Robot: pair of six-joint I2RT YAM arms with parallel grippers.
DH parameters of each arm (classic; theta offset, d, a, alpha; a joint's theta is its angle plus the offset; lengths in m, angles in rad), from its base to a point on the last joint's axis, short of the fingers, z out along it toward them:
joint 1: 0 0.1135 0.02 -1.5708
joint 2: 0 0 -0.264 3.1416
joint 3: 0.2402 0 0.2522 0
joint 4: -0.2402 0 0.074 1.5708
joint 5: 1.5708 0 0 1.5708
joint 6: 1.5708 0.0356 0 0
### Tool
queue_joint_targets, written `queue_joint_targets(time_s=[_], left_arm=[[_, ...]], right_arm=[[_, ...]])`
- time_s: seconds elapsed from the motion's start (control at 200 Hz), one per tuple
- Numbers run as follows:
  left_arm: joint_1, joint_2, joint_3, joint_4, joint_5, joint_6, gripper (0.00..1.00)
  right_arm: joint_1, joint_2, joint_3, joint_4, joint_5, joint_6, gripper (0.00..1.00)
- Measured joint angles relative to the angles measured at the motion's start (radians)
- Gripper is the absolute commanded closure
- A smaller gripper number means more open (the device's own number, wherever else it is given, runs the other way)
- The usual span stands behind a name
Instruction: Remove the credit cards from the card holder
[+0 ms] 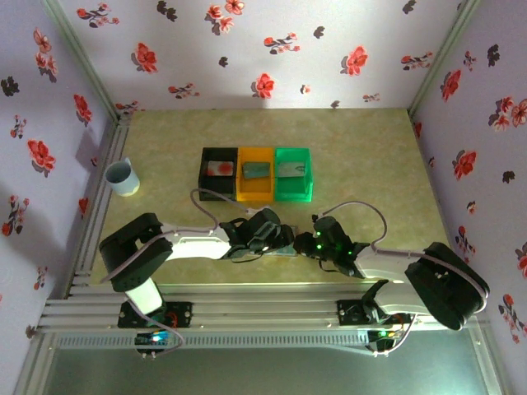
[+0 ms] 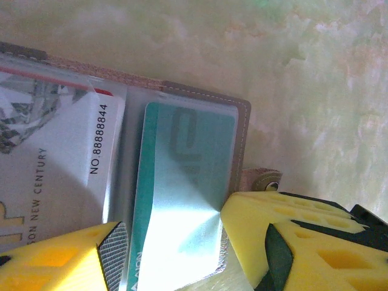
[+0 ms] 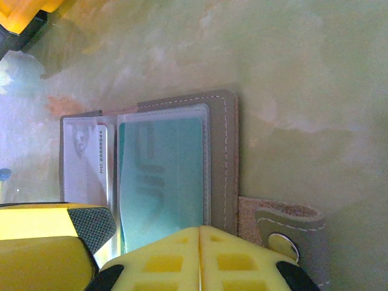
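We read "NO.88888844" and "NEW CENTURY" on the white card [image 2: 54, 176] in the card holder [image 2: 243, 130]; the teal card's [image 2: 188, 145] print is too blurred.

This is a robot test cell in a lab rather than a lived-in room. The left arm [image 1: 193, 247] and the right arm [image 1: 395, 265] are bolted to bare aluminium rails [image 1: 263, 306] at the near edge of a marbled yellow-green desk [image 1: 362, 156]. Flat panel walls [image 1: 263, 49] in flowered wallpaper box the desk in on three sides, with metal strips down the corners.
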Motion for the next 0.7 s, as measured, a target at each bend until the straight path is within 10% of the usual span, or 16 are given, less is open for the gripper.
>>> queue_joint_targets(time_s=[0.7], left_arm=[[0.000,0.017,-0.010,0.015,-0.013,0.001,0.50]], right_arm=[[0.000,0.016,-0.008,0.037,0.000,0.000,0.93]])
